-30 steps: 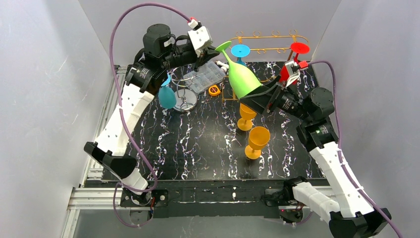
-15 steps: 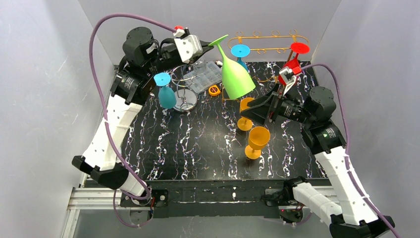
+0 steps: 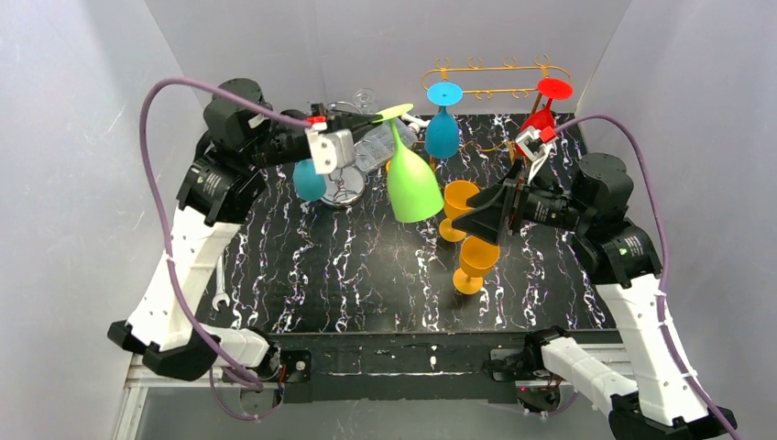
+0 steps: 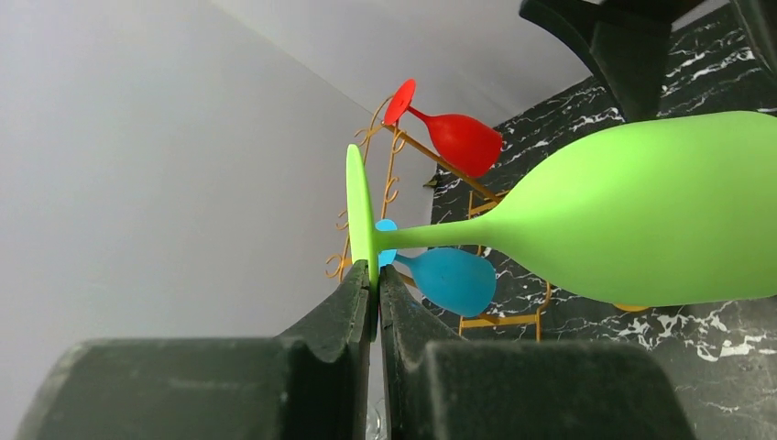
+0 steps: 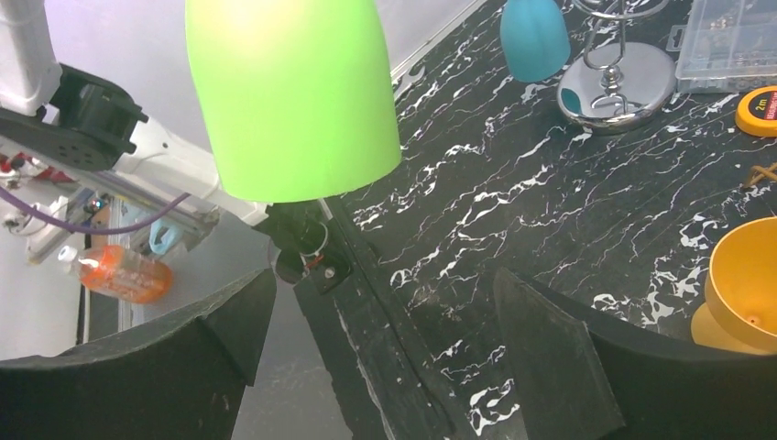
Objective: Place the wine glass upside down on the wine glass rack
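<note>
Marbled tabletop (image 3: 366,266), green glass (image 3: 412,188) drawn back from rack (image 3: 495,69), left hand (image 4: 374,284) pinching foot

My left fingers (image 3: 369,118) pinch the foot of the green wine glass (image 3: 410,183), which hangs bowl-down and tilted above the counter (image 3: 366,275). My right fingers (image 3: 478,218) gape empty by two orange glasses (image 3: 478,252). Behind, a blue glass (image 3: 442,133) and a red glass (image 3: 554,89) hang on the gold rack (image 3: 495,67) at the counter's far edge.

7 wine glasses (image 3: 412,188) (image 3: 443,136) (image 3: 542,112) (image 3: 309,181) (image 3: 458,203) (image 3: 477,259), 1 rack (image 3: 495,67), 1 tape measure (image 5: 757,111).
</note>
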